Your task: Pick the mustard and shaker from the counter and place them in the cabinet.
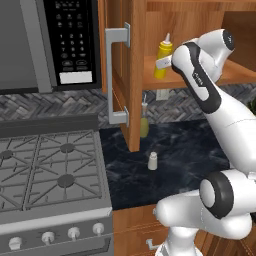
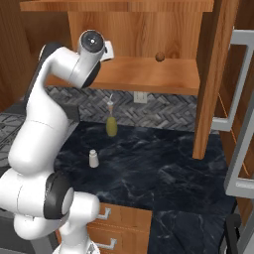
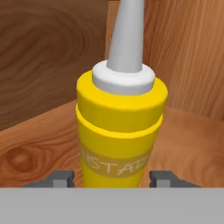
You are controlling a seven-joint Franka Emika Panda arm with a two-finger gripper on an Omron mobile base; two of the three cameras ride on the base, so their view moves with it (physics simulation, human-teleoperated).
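Mustard point(image 1: 163, 59) stands upright on the cabinet point(image 1: 240, 75) shelf, at the shelf's left end, and your hand point(image 3: 112, 179) sits right at it. You have the arm raised high: it climbs from the base, bends at the elbow and reaches forward and up so the wrist is level with the shelf, pointing into the open cabinet. In the hand view the yellow bottle with its white nozzle stands between the two dark fingertips point(image 3: 59, 179), one on each side of its lower body; the jaws sit slightly apart from the bottle's sides, loosened rather than clamped, though you cannot tell for sure whether they touch it. The shaker point(image 1: 152, 160) stands upright on the dark marbled worktop point(image 1: 190, 150), well below the hand and near the olive-green bottle point(image 1: 144, 122) that stands by the cabinet door point(image 1: 127, 75). A small brown ball point(image 2: 159, 57) rests further along the shelf.
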